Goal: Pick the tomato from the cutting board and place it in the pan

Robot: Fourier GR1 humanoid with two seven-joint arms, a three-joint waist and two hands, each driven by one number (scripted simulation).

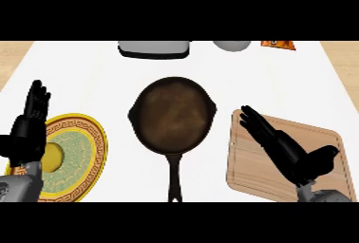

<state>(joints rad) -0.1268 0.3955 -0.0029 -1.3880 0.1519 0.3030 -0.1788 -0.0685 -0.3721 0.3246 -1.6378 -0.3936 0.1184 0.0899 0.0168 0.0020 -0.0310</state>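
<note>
Tomato not visible anywhere; cutting board [308, 137] at right looks bare where it shows, and the right hand [284, 147] lies over it, fingers straight and spread, pointing far-left, may hide it. Pan [174, 114] just left of board, empty, handle toward near edge. Left hand [29, 121] resting open at left over a patterned plate [84, 156]. Grey items along far edge

pan [173, 114] interior free | bare counter [221, 80] between pan and cutting board [312, 137]
</note>
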